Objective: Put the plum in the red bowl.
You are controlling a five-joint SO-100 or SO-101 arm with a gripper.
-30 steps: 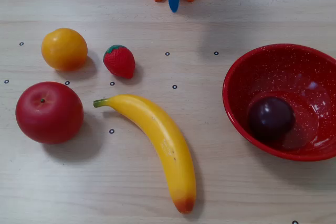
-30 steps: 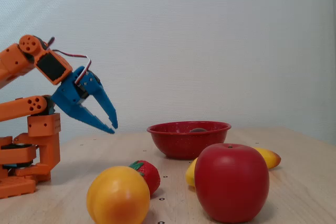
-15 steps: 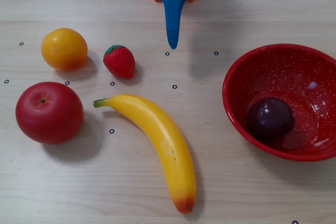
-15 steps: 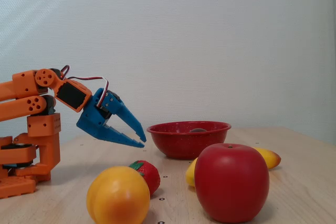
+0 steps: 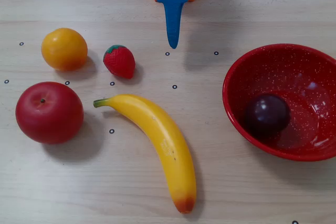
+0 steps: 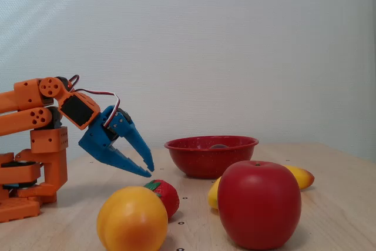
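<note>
The dark purple plum (image 5: 266,115) lies inside the red speckled bowl (image 5: 273,59), toward its left side. In a fixed view from the side, only the plum's top (image 6: 218,145) shows over the bowl's rim (image 6: 182,144). My blue gripper (image 5: 172,43) hangs over the table at the top centre, well left of the bowl and apart from it. In the side view the gripper (image 6: 149,171) points down toward the table, its fingertips together and holding nothing.
An orange (image 5: 64,49), a strawberry (image 5: 120,61), a red apple (image 5: 49,112) and a banana (image 5: 160,142) lie on the wooden table left of the bowl. The orange arm base (image 6: 29,168) stands at the left of the side view.
</note>
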